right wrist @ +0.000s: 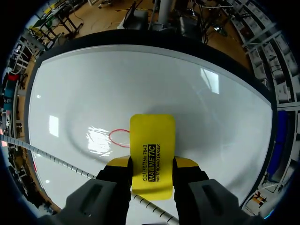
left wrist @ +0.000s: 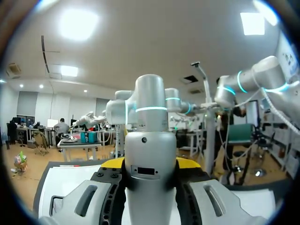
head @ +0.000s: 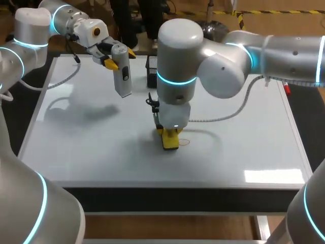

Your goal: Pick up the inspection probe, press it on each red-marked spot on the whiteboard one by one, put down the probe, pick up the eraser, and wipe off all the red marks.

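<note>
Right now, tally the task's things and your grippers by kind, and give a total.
Probe: 1
Eraser: 1
Red mark in view: 1
Whiteboard: 1
Grippers: 2, the left gripper shut on the probe, the right gripper shut on the eraser
Total: 6

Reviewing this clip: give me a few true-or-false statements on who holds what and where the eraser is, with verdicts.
1. The left end effector holds the probe above the whiteboard. True.
2. The right end effector is shut on the yellow eraser. True.
3. The eraser lies untouched at the board's far edge. False: it is gripped, down at the board near its middle.
4. The board shows no red mark. False: a red oval outline shows beside the eraser.
</note>
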You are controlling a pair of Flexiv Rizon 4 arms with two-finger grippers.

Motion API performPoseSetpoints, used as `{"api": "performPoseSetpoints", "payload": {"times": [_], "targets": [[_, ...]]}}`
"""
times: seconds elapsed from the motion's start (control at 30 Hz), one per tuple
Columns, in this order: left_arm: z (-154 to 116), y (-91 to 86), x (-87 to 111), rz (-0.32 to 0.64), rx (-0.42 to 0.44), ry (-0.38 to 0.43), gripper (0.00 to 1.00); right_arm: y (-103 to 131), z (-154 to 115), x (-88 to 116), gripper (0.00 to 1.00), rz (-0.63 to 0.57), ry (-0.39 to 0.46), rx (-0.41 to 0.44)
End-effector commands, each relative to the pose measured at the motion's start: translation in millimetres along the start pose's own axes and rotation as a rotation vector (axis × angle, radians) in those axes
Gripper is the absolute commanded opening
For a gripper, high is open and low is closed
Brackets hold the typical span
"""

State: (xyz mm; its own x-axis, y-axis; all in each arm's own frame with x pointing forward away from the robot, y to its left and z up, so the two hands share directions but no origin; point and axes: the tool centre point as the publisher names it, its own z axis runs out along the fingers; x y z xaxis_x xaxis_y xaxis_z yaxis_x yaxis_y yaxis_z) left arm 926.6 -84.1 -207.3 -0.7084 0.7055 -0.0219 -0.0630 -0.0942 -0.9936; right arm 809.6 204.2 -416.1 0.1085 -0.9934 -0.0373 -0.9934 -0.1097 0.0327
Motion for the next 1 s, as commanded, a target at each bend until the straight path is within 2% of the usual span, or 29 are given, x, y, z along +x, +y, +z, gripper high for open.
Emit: {"api": "performPoseSetpoints", "payload": {"times": [0.03, 0.33, 1.0], "targets": [[-7, 0.6, -4.2, -0.002, 0.005, 0.082, 0.00, 0, 5, 1, 0.00, 0.002, 0.001, -0.002], [-7, 0.6, -4.2, -0.002, 0.005, 0.082, 0.00, 0, 10, 19, 0.00, 0.045, -0.005, -0.011], [-7, 0.6, -4.2, -0.002, 0.005, 0.082, 0.00, 9, 12, 86, 0.00, 0.200, 0.037, -0.031]]}}
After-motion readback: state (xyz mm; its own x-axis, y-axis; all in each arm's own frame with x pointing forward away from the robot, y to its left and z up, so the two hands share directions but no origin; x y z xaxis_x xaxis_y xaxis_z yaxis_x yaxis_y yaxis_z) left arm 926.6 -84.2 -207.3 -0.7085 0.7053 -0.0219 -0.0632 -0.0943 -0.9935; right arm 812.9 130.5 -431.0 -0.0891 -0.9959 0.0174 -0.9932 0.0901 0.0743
